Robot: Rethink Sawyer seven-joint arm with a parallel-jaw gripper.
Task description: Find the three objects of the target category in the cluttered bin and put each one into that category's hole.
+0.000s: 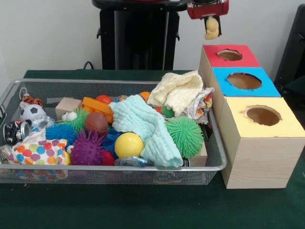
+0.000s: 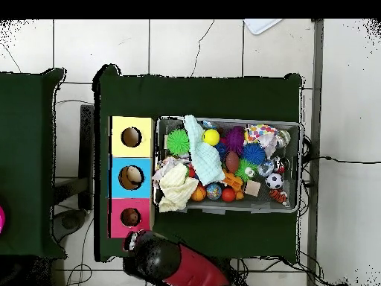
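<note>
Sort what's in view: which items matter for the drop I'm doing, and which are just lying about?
In play: gripper holding a small yellow object; red-ringed hole; wire bin.
Lying about: blue-ringed hole, yellow-ringed hole, green spiky ball, mint cloth, yellow ball.

Pincer [image 1: 208, 13]: cut off by the front view's top edge; only its red lower part and its dark fingers show.
Held item [image 1: 211, 27]: pale yellow, too blurred to name.
Arm [image 2: 173, 262]: in the overhead view it covers the pincer.
Bin [image 1: 114, 167]: towels hide much of its contents; its left corner is cropped.
Red hole [image 2: 131, 217]: something inside, too small to tell.
Blue hole [image 2: 132, 177]: pale contents, unclear.
</note>
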